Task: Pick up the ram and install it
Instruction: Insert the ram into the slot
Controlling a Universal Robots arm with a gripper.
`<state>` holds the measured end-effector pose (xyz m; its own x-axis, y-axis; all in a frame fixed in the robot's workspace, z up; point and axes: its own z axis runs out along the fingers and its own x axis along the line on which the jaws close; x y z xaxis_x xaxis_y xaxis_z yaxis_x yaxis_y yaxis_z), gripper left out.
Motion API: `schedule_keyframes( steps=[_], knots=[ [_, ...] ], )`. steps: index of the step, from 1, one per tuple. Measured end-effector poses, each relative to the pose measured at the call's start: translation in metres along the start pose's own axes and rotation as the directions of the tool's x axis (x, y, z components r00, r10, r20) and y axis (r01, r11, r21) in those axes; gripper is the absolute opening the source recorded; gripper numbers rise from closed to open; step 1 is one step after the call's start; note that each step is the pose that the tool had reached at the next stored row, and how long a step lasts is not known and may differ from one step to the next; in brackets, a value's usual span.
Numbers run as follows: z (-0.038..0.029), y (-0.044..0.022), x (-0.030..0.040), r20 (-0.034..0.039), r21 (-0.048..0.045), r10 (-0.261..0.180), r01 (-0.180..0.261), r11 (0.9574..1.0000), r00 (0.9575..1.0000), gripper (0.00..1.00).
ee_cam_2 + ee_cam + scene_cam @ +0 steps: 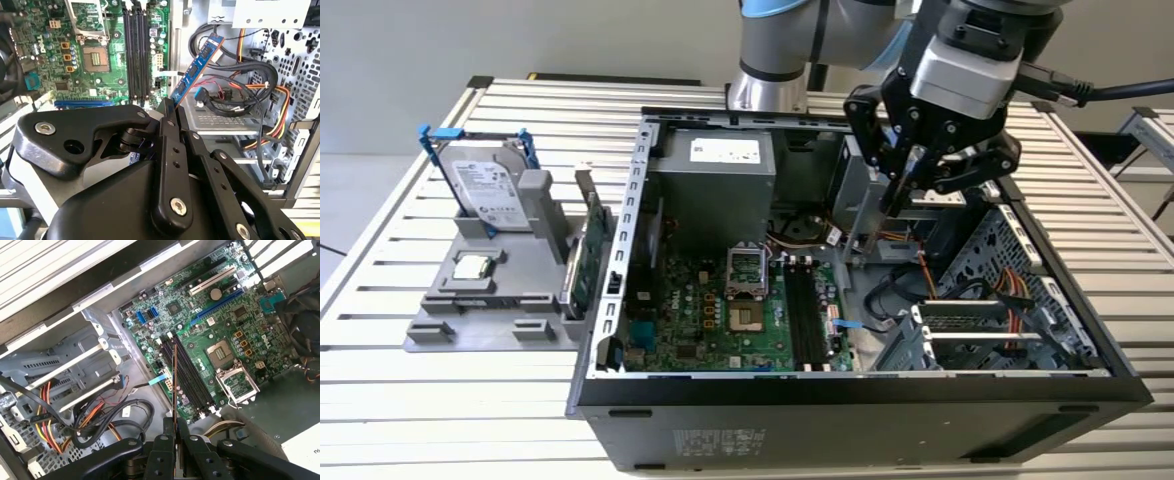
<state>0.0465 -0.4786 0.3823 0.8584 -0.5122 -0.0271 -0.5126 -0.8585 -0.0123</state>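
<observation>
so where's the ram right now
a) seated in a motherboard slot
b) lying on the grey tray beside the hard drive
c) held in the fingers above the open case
c: the ram sticks out from between the closed fingers over the open case, and the memory slots stand bare.

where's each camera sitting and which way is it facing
Exterior view: off the arm, high over the table, looking down into the open computer case; the arm and gripper show.
First wrist view: on the wrist, looking past the gripper down at the motherboard.
Second wrist view: on the wrist, looking along the gripper at the ram it grips.
Shared: both wrist views show the ram, motherboard and memory slots.
</observation>
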Motion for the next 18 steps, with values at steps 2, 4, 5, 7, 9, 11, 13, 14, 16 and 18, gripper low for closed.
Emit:
schedule_keyframes(
  steps=[2,4,5,7,9,11,13,14,16,18],
  knots=[
    [-0.0001,0.0000,0.0000,0.0001,-0.0006,-0.016,0.016,0.9999,0.9999,0.00],
    [-0.0001,0.0000,0.0000,0.0004,-0.0010,-0.032,0.032,0.9995,0.9995,0.00],
    [-0.0001,0.0000,0.0000,0.0004,-0.0012,-0.040,0.040,0.9992,0.9992,0.00],
    [0.0000,0.0000,0.0000,0.0007,-0.0016,-0.056,0.056,0.9984,0.9984,0.00],
    [0.0000,0.0000,0.0000,0.0009,-0.0020,-0.071,0.071,0.9975,0.9975,0.00],
    [-0.0001,0.0000,0.0000,0.0011,-0.0025,-0.088,0.088,0.9962,0.9962,0.00],
    [0.0000,0.0000,0.0000,0.0014,-0.0028,-0.103,0.103,0.9946,0.9946,0.00],
    [0.0000,0.0000,0.0000,0.0015,-0.0030,-0.111,0.111,0.9938,0.9938,0.00],
    [0.0000,0.0000,0.0000,0.0018,-0.0034,-0.128,0.128,0.9918,0.9918,0.00],
    [-0.0001,0.0000,0.0000,0.0020,-0.0040,-0.144,0.144,0.9896,0.9896,0.00]
  ],
)
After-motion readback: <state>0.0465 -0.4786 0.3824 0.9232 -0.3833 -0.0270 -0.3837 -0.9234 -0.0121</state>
